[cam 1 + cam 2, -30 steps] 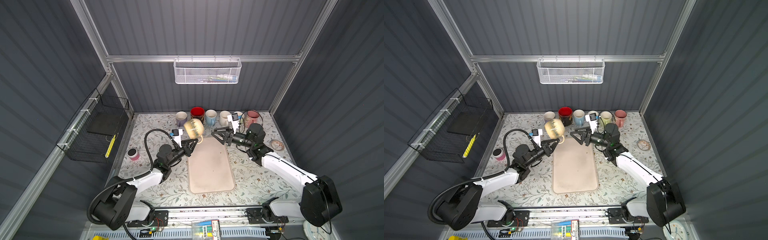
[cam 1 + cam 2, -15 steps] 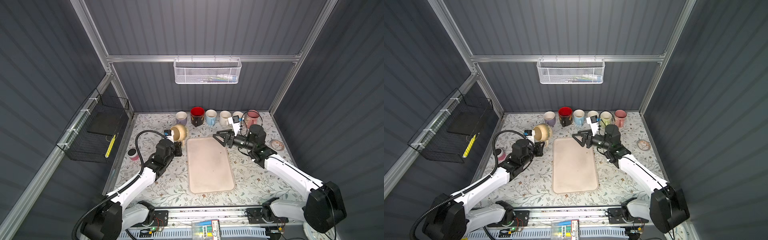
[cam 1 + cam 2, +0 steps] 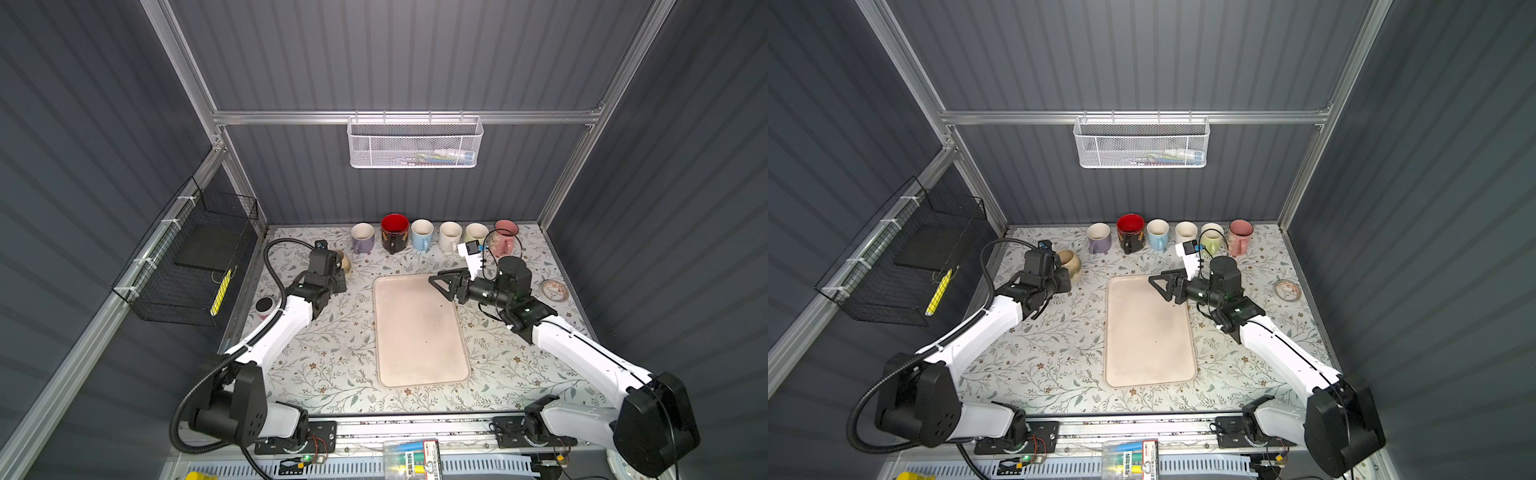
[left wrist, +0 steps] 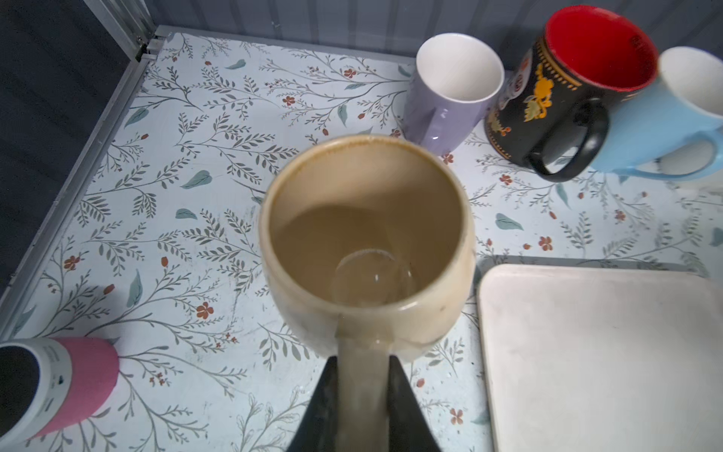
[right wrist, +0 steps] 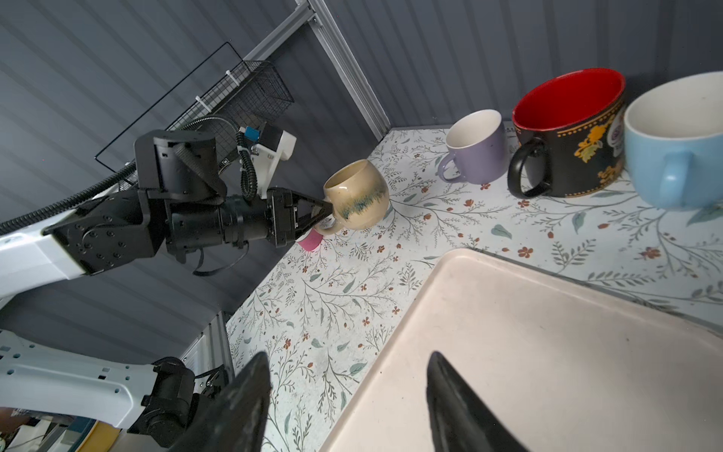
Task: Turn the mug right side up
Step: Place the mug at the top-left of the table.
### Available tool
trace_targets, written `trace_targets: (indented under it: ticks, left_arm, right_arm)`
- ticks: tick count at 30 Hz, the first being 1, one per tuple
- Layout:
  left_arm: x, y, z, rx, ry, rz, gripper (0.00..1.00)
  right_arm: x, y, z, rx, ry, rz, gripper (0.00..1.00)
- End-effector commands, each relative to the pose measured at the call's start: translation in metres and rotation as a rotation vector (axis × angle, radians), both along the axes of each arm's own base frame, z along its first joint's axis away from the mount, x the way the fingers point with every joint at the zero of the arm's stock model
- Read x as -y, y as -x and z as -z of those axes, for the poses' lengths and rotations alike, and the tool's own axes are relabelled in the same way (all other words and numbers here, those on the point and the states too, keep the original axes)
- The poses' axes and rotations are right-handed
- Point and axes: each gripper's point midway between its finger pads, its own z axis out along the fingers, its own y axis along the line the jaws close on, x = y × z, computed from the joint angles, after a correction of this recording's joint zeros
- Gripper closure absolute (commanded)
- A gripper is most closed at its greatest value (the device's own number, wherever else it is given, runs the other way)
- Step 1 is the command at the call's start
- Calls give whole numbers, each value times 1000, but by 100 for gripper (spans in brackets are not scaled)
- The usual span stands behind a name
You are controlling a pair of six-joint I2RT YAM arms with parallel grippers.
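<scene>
Left jaws pinch the mug by its handle, mouth up, near the counter's far-left corner; handle grip probably chosen for flipping. Right jaws open, empty, over the tray.

Surface: a tabletop covered in a leaf-and-flower print is seen in both top views.
Centre: a pale tray is laid flat on it.
Upper edge: six upright mugs are lined up along the back wall: purple mug, black mug with a red inside, light blue mug, white mug, pale green mug, pink mug.
Left edge: a pink-and-white cup is stood upright.
Right edge: a small round object is laid flat.
Upper left of the tray: a beige mug is seen; contact with the tabletop cannot be told.
</scene>
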Motion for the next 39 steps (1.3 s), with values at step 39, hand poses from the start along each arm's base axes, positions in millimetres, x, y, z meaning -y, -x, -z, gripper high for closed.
trace_targets:
  ticks: [39]
  left_arm:
    - [-34, -158, 14, 268, -99, -60, 100]
  right_arm:
    - [-8, 6, 29, -14, -8, -59, 38]
